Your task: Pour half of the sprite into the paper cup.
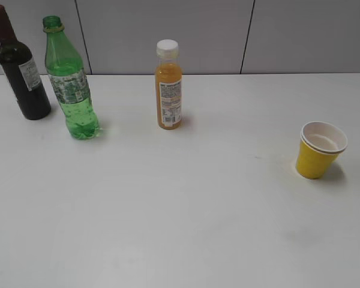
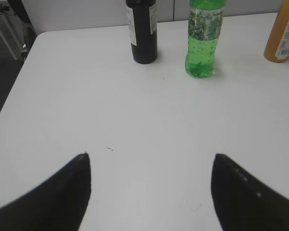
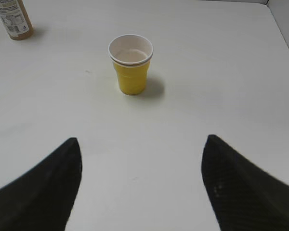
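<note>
The sprite (image 1: 72, 84), a tall green bottle with a green cap on, stands upright at the back left of the white table; it also shows in the left wrist view (image 2: 203, 38). The yellow paper cup (image 1: 320, 150) stands upright at the right, and shows in the right wrist view (image 3: 130, 63). My left gripper (image 2: 151, 159) is open and empty, well short of the sprite. My right gripper (image 3: 142, 142) is open and empty, short of the cup. Neither gripper shows in the exterior view.
A dark wine bottle (image 1: 21, 66) stands left of the sprite, also in the left wrist view (image 2: 142, 30). An orange juice bottle with a white cap (image 1: 168, 84) stands at the back middle. The table's left edge (image 2: 19, 72) shows in the left wrist view.
</note>
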